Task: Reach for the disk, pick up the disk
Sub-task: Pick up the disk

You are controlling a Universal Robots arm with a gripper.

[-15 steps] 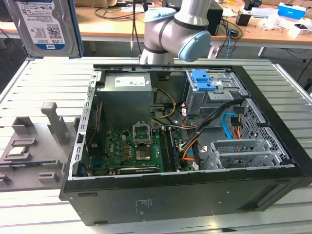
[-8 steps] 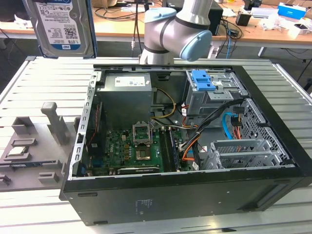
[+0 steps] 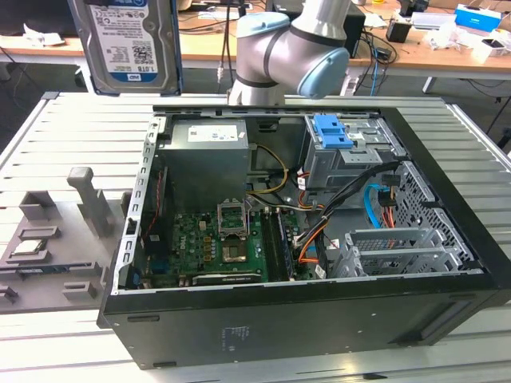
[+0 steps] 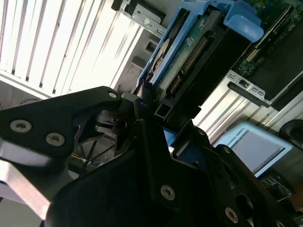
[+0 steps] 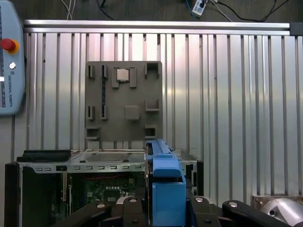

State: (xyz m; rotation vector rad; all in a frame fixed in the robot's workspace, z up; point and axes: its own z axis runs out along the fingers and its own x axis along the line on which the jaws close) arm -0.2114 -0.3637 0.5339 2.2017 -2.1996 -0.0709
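The disk (image 3: 132, 44), silver-grey with a white label, a blue band and blue side rails, hangs upright high over the slatted table at the exterior view's far left, outside the computer case. In the second wrist view my gripper (image 4: 163, 113) is shut on the disk (image 4: 189, 52), with black fingers (image 4: 144, 101) pressed on its edge by the connector and green board. The first wrist view looks down along the disk's blue rail (image 5: 165, 189), which stands between the gripper's black links (image 5: 165, 213).
The open computer case (image 3: 136, 315) lies on the slatted table, with a blue latch (image 3: 331, 132) atop its metal drive cage. A grey fixture plate (image 3: 48, 263) holding a small silver chip (image 3: 28, 247) lies left of the case. The arm's elbow (image 3: 295, 48) stands behind the case.
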